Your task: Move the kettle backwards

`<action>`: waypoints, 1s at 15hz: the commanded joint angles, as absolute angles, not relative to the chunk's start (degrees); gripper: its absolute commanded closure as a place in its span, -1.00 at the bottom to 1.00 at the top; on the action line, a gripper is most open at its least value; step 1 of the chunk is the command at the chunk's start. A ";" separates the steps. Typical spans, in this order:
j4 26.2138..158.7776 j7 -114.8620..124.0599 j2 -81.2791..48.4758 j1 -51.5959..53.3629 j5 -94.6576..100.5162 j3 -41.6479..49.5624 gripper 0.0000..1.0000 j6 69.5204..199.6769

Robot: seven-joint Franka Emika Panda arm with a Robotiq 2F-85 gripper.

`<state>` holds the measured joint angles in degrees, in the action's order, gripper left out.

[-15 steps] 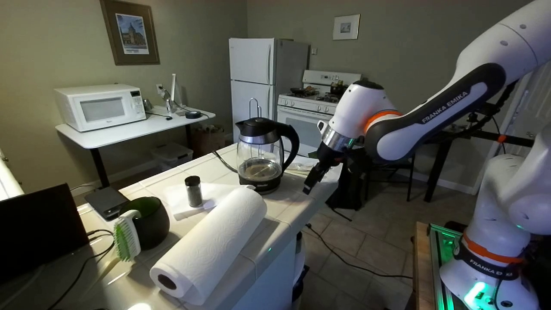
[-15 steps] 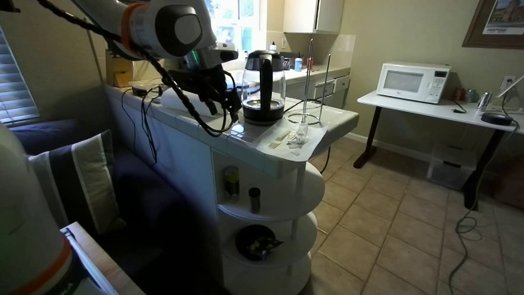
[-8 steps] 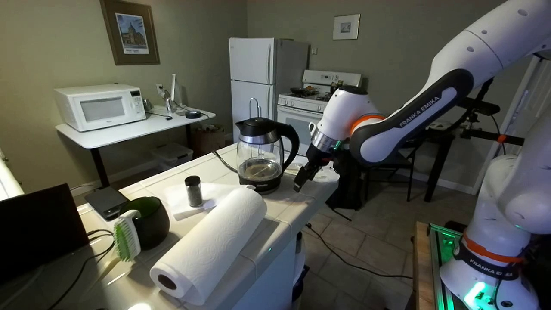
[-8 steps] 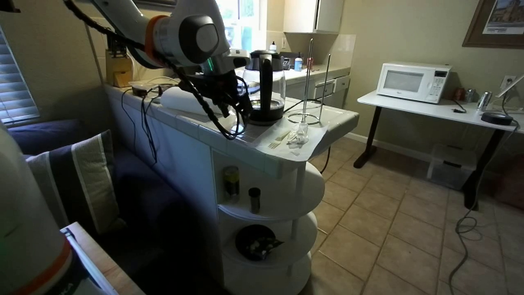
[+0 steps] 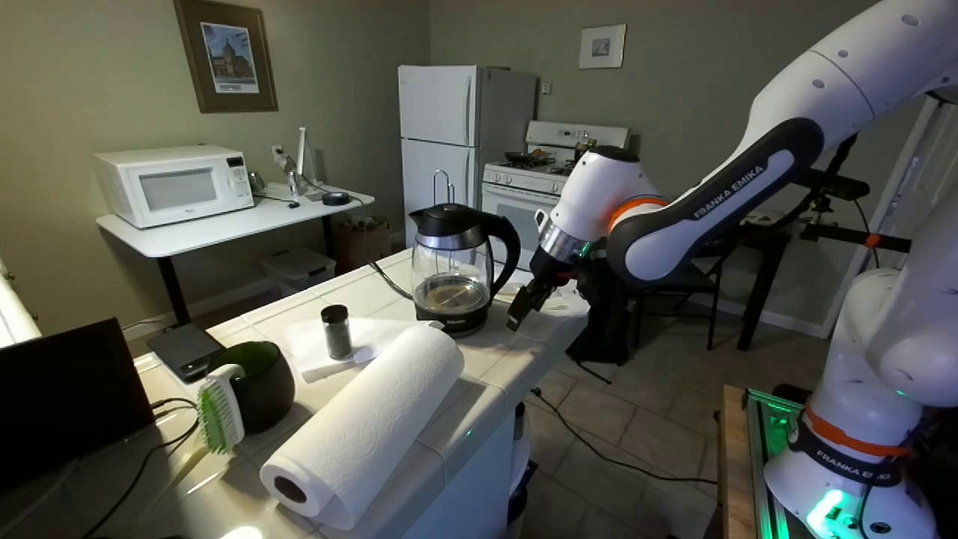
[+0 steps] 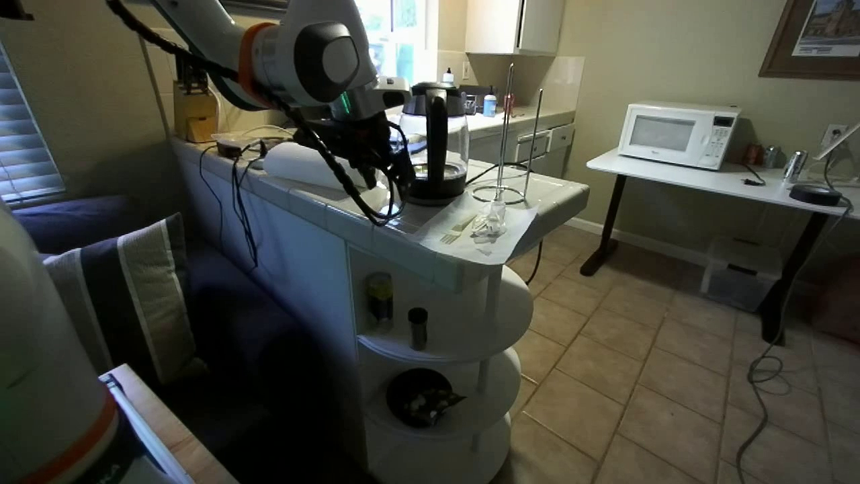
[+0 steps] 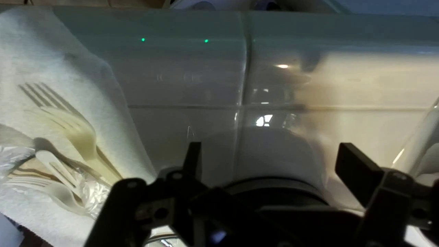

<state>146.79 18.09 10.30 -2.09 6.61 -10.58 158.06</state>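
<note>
The kettle (image 5: pixel 453 288) is a clear glass jug with a dark lid, dark base and curved black handle (image 5: pixel 511 243). It stands upright on the tiled counter (image 5: pixel 288 307) and also shows in an exterior view (image 6: pixel 453 144). My gripper (image 5: pixel 522 311) points down at the handle side of the kettle, low over the counter near its edge. In the wrist view my gripper (image 7: pixel 269 157) is open, its fingers wide apart. The kettle's dark round base (image 7: pixel 279 193) shows between and below them; the rest is hidden by the gripper. I cannot tell whether they touch.
A paper towel roll (image 5: pixel 367 427) lies beside the kettle, with a dark-lidded jar (image 5: pixel 337 333) and a dark pot (image 5: pixel 269 389) further along. A wire stand (image 6: pixel 500 195) and a napkin with plastic forks (image 6: pixel 470 242) are at the counter's end.
My gripper has moved closer to the kettle and its handle, mostly between one second and half a second ago, and has barely moved since. The kettle has not moved.
</note>
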 commanded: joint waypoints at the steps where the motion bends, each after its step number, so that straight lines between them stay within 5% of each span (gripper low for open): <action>1: 144.38 19.19 6.14 -1.30 7.78 -10.12 -1.00 161.03; 15: 136.92 35.34 -4.88 -3.06 26.32 -9.25 -1.00 166.10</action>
<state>139.11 29.46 -1.78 -3.00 20.14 -10.21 164.46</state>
